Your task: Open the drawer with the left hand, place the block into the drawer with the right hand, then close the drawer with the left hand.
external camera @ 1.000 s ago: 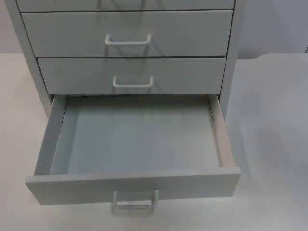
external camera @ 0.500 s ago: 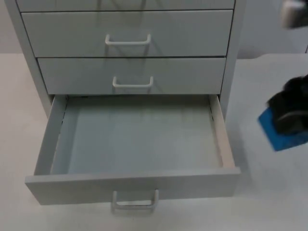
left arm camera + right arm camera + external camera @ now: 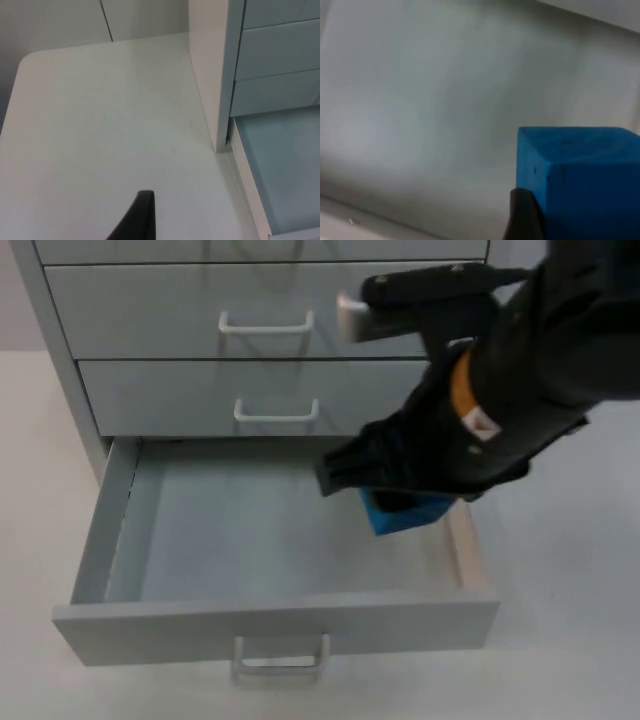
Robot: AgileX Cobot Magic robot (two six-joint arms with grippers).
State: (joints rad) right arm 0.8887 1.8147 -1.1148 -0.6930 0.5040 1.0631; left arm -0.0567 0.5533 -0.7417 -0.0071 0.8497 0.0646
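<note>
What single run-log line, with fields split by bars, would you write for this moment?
right claw: holds blue foam block over open grey bottom drawer | left claw: waits beside cabinet | block: not yet released

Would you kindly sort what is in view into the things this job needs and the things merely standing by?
Job:
- open bottom drawer
- blue block, held over it by the right gripper
- left gripper, waiting over the table

Standing by:
- three shut upper drawers

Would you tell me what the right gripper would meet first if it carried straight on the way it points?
Probably the grey floor of the open bottom drawer: the right gripper, holding the blue foam block, points down into it.
</note>
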